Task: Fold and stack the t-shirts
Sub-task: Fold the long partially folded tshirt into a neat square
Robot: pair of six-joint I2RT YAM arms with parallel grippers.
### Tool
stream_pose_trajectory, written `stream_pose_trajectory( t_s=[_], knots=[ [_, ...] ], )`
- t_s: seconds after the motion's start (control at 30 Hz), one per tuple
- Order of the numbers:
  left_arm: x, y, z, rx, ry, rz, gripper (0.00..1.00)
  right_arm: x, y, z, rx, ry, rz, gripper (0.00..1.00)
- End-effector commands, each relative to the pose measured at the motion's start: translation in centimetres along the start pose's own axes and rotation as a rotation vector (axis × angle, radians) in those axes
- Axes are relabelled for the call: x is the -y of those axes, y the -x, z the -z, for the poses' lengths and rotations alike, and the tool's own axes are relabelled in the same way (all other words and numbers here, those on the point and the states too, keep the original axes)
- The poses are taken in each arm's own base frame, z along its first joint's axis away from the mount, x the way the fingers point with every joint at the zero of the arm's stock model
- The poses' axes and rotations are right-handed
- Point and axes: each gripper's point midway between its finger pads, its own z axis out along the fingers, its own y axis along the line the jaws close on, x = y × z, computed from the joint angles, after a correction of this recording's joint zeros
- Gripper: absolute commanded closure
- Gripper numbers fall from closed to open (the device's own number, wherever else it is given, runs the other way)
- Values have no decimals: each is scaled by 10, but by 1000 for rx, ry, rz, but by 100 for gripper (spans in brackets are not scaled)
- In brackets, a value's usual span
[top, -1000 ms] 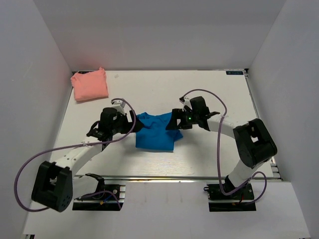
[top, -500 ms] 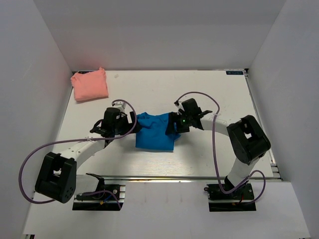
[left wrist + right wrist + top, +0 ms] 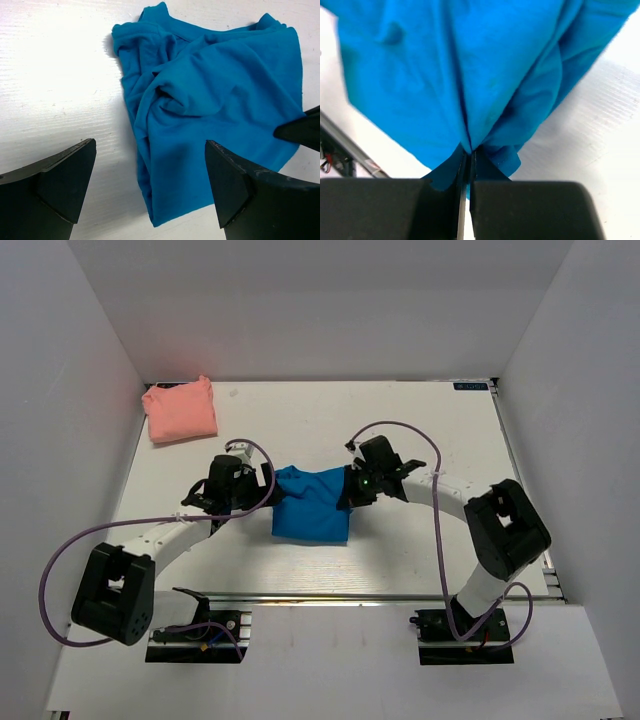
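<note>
The bright blue t-shirt (image 3: 312, 505) lies crumpled in the middle of the table, also filling the left wrist view (image 3: 215, 100) and the right wrist view (image 3: 470, 75). My right gripper (image 3: 350, 492) is shut on the shirt's right edge, a pinch of blue cloth squeezed between its fingers (image 3: 467, 160). At the shirt's left side my left gripper (image 3: 262, 490) stands wide open, its fingertips (image 3: 75, 170) either side of the cloth's near-left edge, touching nothing. The salmon pink t-shirt (image 3: 180, 410) sits as a folded square at the far left corner.
White walls close in the table on the left, far and right sides. A metal rail (image 3: 350, 597) runs along the near edge by the arm bases. Purple cables (image 3: 436, 510) loop off both arms.
My right gripper has slid left onto the blue shirt's edge and closed on it. The left gripper has stayed open and barely shifted.
</note>
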Motion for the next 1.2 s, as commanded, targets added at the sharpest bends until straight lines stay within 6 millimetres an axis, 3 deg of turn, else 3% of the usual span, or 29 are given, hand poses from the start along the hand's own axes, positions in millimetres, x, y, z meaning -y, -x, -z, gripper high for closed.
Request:
stream_pose_trajectory(
  t_s=[0.0, 0.1, 0.13, 0.17, 0.3, 0.43, 0.8, 0.9, 0.93, 0.97, 1.17],
  knots=[
    [13, 21, 1, 54, -43, -13, 0, -29, 20, 17, 50, 71, 36, 100],
    [15, 22, 1, 58, -56, -15, 0, -40, 27, 21, 89, 122, 69, 100],
    [15, 19, -1, 46, -60, -14, 0, -49, 28, 25, 105, 175, 90, 100],
    [16, 21, -1, 54, -64, -15, 0, -68, 41, 30, 172, 270, 132, 100],
    [19, 19, -3, 43, -81, -6, 0, -72, 32, 26, 172, 343, 139, 100],
    [18, 17, -5, 34, -77, -5, 0, -58, 21, 9, 131, 340, 75, 100],
    [13, 21, -14, 26, -42, 9, 0, 17, -11, -20, 58, 201, -117, 100],
    [12, 23, -17, 27, -32, 9, 0, 21, -12, -22, 37, 217, -93, 100],
    [12, 24, -19, 24, -31, 10, 0, 20, -15, -21, 23, 226, -96, 95],
    [11, 21, -21, 14, -26, 12, 0, 19, -12, -21, 31, 227, -76, 80],
    [14, 23, -25, 2, -41, 12, 0, 6, 8, -3, 76, 247, 16, 51]
  ],
)
